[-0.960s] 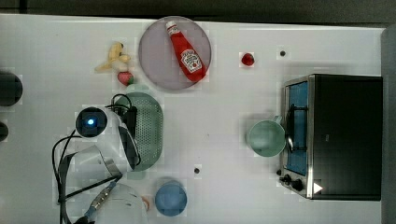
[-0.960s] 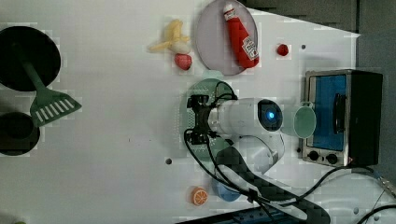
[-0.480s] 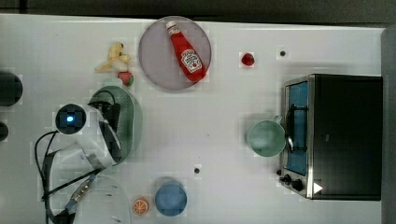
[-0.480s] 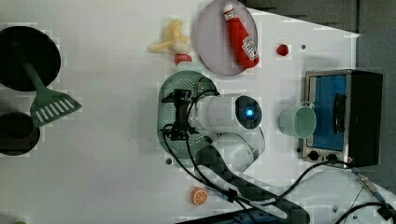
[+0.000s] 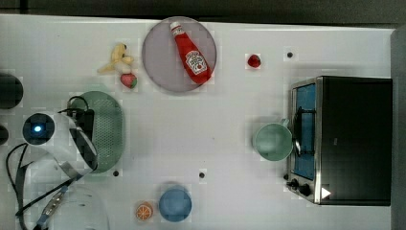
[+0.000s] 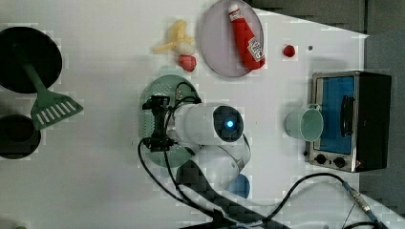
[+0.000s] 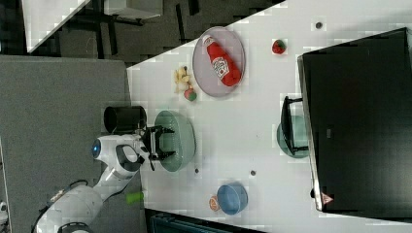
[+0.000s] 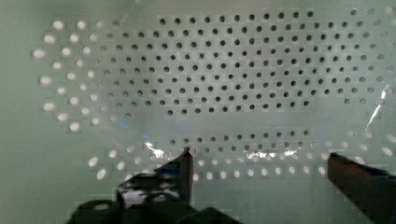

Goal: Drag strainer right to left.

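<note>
A pale green strainer [image 5: 107, 125] is seen on the table's [image 5: 210, 129] left in the top view, the gripper [image 8: 259, 161] spread wide inside it

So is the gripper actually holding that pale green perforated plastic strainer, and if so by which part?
Nothing is clamped. The gripper stands open, fingers down inside the pale mint-green oval plastic strainer over its perforated bottom, not pinching the rim.

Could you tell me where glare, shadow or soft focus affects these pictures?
Wrist view: bright streaks of glare cross the strainer, and the open pincer fingertips sit dark and soft-edged in the foreground. Top view: even light, only a faint shadow beside the mug. Right view: the oven reads as a dark, featureless block.
</note>
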Robot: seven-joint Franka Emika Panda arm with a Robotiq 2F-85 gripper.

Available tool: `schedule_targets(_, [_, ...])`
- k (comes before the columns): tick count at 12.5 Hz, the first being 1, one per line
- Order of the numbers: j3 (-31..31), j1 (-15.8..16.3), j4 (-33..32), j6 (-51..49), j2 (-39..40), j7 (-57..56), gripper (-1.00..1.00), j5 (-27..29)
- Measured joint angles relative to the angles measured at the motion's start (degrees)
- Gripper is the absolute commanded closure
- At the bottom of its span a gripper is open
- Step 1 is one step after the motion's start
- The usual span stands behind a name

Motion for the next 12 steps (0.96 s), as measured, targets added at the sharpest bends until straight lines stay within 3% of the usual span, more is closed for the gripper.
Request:
schedule_targets(6, [-1.01, 1.76, -0.06, -6.18, -2.10, -2.35, -1.00, -2.22])
schedule_targets(10, [-3.04, -0.56, -1.90, -26.21, -13.67, -14.10, -1.00, -0.67])
schedule_targets(12, [-5.90, -1.13, -0.67, -30.63, -20.65, -22.16, -1.00, -0.37])
